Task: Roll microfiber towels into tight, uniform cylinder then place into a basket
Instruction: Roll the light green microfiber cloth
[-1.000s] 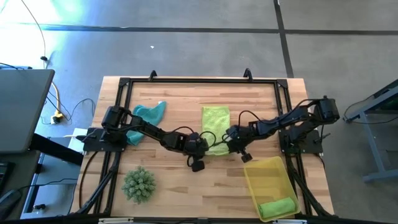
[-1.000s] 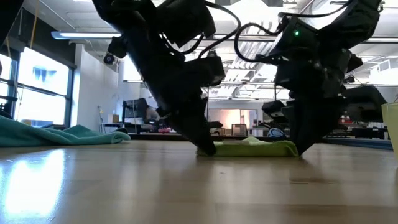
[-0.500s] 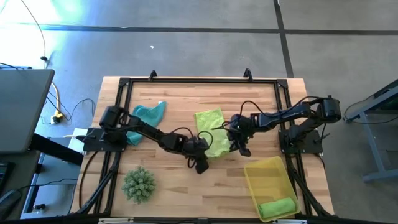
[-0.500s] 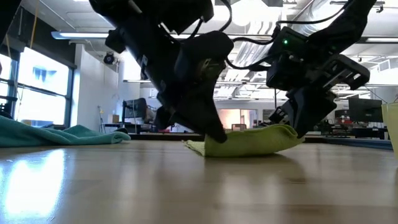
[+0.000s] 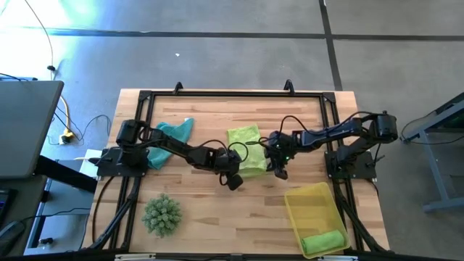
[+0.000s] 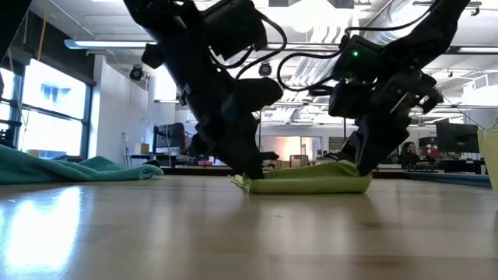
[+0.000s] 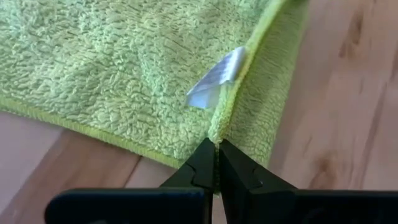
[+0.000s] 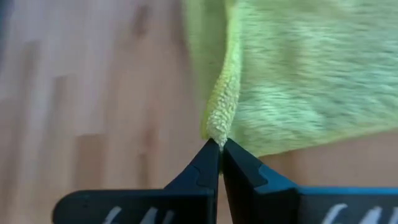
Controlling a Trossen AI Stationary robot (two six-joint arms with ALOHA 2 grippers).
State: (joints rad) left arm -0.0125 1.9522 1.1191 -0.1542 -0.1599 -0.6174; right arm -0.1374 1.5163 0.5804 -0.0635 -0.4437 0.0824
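Note:
A bright green microfiber towel [image 5: 245,148] lies mid-table, its near end held at both corners. My left gripper [image 5: 238,171] is shut on the near left corner and my right gripper [image 5: 273,167] on the near right corner. In the low view the towel [image 6: 311,180] sits low on the wood between the two grippers. A teal towel [image 5: 171,133] lies crumpled at the far left. The yellow basket [image 5: 313,206] stands at the near right, with a rolled pale green towel [image 5: 324,241] inside. My left gripper pinches the towel's hemmed edge [image 7: 216,132] at the near left corner, close to a white tag [image 7: 214,84]. Its fingers slant down from the near left, and the edge stands up as a ridge with cloth on both sides. The rest rests on the table. My right gripper pinches the bunched edge [image 8: 219,127] of the towel's near right corner between its fingertips. The fingers [image 6: 360,167] slant down from the right. The corner is raised slightly while the rest of the cloth lies on the wood.
A spiky green ball [image 5: 161,214] sits at the near left. A black frame [image 5: 232,93] runs round the tabletop. Bare wood shows in the near middle of the table, between the ball and the basket.
Both grippers have stayed shut on the towel's near corners and have rolled at the wrist while moving a little toward the far edge. The near end rose off the wood, higher on the right, turned over toward the far edge, and has come down again as a thicker fold.

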